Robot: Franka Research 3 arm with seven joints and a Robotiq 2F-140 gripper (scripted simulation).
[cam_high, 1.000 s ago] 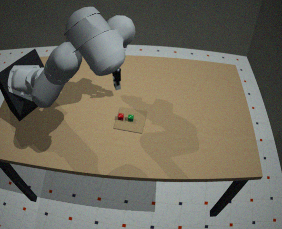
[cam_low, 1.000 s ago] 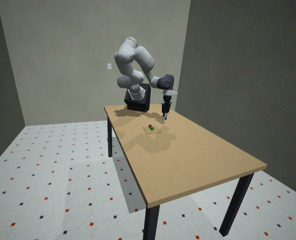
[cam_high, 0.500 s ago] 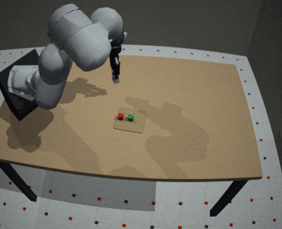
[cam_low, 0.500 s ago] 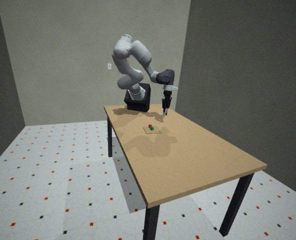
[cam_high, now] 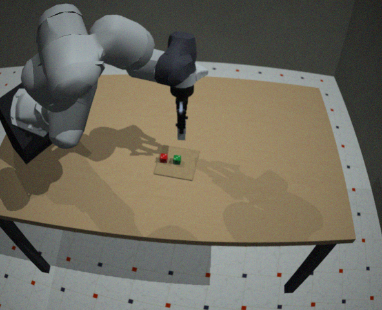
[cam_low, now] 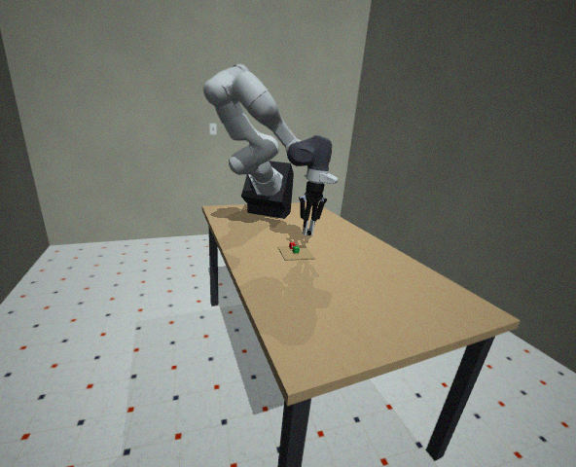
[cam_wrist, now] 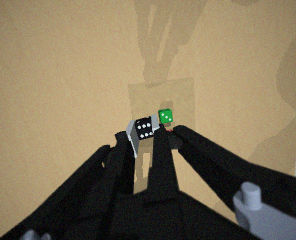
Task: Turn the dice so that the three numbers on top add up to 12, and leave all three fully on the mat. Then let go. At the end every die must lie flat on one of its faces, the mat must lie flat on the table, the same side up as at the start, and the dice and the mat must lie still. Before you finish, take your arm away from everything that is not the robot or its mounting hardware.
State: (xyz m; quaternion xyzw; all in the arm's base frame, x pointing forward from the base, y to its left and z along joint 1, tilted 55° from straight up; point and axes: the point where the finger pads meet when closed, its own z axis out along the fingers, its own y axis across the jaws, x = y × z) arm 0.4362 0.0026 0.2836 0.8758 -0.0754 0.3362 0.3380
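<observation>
Hanging black die (cam_low: 307, 233) (cam_wrist: 144, 128): up above the mat (cam_high: 184, 172) (cam_low: 298, 257) (cam_wrist: 183, 95), a six facing the wrist camera! Looks small, light and stiff, hardly fragile; smooth faces could slip or twist if pinched off-centre.
Claw (cam_high: 181, 136) (cam_low: 307, 231) (cam_wrist: 145, 125): clamped on the black die over the mat, grey pads (cam_wrist: 132, 136) at opposite sides. Good hold: two parallel faces, midway up, pads level.
Green die (cam_high: 177, 159) (cam_low: 296, 249) (cam_wrist: 165, 116): on the mat, three up, and awfully near the drop line; a wide release might nudge it.
Red die (cam_high: 163, 157) (cam_low: 292, 245): on the mat too, mostly hidden from the wrist; top number, can't tell.
Table (cam_high: 251, 133) (cam_low: 378, 302) (cam_wrist: 63, 75): under the mat; lower gently, square faces down, then ease apart.
</observation>
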